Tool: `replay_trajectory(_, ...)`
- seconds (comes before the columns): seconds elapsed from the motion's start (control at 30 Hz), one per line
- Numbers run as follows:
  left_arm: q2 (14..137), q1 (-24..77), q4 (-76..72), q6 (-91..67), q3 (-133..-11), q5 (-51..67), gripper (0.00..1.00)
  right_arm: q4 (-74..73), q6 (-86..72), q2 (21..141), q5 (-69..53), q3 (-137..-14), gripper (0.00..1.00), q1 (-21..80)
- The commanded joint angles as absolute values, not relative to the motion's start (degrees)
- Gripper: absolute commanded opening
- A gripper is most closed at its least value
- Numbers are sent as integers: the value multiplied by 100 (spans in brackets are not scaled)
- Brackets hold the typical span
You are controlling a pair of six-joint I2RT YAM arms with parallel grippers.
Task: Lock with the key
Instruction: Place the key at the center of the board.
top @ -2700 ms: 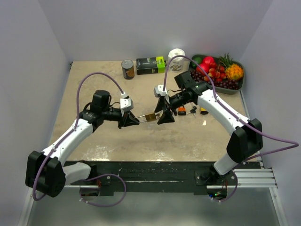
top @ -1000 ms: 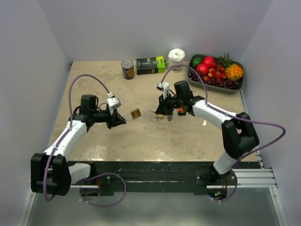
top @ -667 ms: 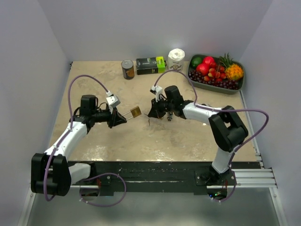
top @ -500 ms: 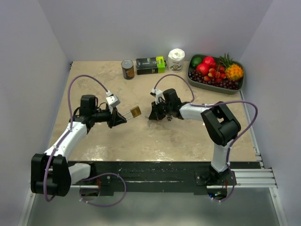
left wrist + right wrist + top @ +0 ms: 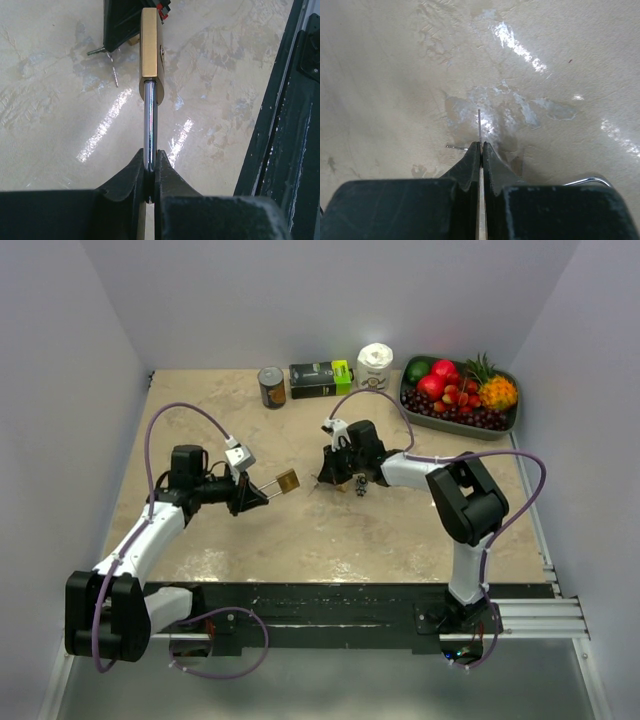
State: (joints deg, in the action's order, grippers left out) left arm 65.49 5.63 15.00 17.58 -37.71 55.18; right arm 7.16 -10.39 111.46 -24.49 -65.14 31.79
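Found the table [image 5: 300,540] under both pincers, set facing each other. Found the left pincer [image 5: 150,167] clamped on the chrome shackle [image 5: 150,120] of the padlock [image 5: 149,47], which it held off the table with the long axis level and the brass body aimed at the right pincer [image 5: 480,150]. Found that one pressed together on a thin blade, probably the key [image 5: 479,125], seen edge-on and tipped down at the table, near the padlock's far end but apart and not lined up. Judged the right pincer nearer. Looked a narrow, plain brass block.
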Motion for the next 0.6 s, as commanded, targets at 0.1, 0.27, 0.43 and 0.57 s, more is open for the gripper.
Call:
replay_trajectory(0.1,6574,519,1327,1986,-3937,5722,0,668,-756,11259,-2276,-6882,21,3111)
replay_trajectory(0.27,6706,519,1608,2293,-4078,5687,0,615,-581,11084,-2557,-7040,58,3103)
replay_trajectory(0.43,6977,519,2423,3283,-4560,5870,0,335,252,10688,-3617,-7181,74,3094)
replay_trajectory(0.57,7277,519,3434,4585,-4948,6038,0,-1222,2503,10415,-4943,-7356,77,3085)
